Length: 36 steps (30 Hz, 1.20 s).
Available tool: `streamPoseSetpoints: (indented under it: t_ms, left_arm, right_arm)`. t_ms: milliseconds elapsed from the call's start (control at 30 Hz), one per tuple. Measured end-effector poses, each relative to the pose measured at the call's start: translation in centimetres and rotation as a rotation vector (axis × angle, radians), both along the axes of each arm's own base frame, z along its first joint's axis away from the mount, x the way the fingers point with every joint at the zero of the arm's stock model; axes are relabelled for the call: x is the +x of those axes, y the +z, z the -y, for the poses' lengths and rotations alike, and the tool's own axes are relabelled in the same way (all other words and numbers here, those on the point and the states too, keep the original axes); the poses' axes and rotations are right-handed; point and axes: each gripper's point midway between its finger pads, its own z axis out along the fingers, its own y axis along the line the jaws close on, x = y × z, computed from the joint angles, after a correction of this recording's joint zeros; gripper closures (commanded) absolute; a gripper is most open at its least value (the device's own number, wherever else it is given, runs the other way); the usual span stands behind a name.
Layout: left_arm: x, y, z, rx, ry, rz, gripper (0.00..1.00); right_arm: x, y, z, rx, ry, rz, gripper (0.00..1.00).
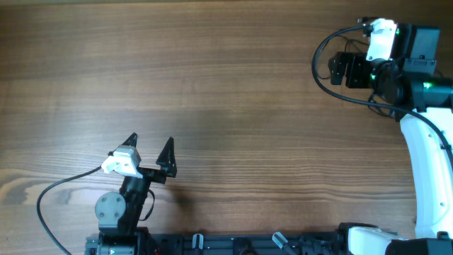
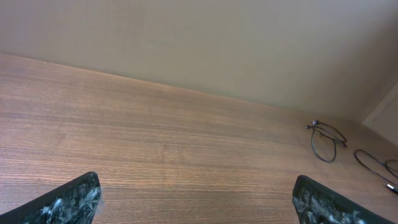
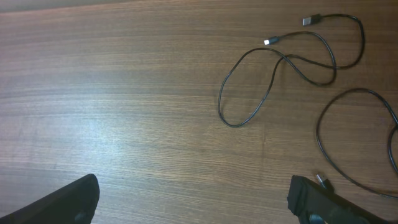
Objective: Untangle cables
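both left fingers & right fingers are spread wide w/ nothing in em, cables lie flat far right on the counter, so imo a pinch at that crossed loop could snag 2 strands at once & just pull it tighter

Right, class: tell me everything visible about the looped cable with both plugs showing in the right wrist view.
The looped cable is a thin dark cord, seemingly rubbery, lying slack and flat on the wooden table. It crosses itself, forming loops. Both ends carry small plugs. Only the table touches it; the neighbouring cable lies apart.
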Motion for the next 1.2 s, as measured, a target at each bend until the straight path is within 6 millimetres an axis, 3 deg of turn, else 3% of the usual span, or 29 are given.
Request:
streamPoseSetpoints:
  t_ms: [633, 800, 933, 1033, 1200]
  left_arm:
    - [0.0, 0.0, 0.0, 0.000, 0.000, 0.000, 0.00]
    - [0.0, 0.0, 0.0, 0.000, 0.000, 0.000, 0.00]
    - [0.0, 0.0, 0.0, 0.000, 0.000, 0.000, 0.00]
    - [0.0, 0.0, 0.0, 0.000, 0.000, 0.001, 0.00]
    - [0.0, 0.0, 0.0, 0.000, 0.000, 0.000, 0.00]
  right_arm:
    - [0.3, 0.2, 0.1, -0.002, -0.001, 0.015, 0.00]
    - [1.4, -1.3, 0.2, 0.010, -0.026, 0.118, 0.00]
    - [-1.7, -4.8, 0.0, 0.029, -0.046, 0.176, 0.00]
    - [-2.0, -4.5, 0.0, 0.024, -0.048, 0.301, 0.00]
    - [-4.4, -4.5, -0.2, 0.029, -0.053, 0.456, 0.00]
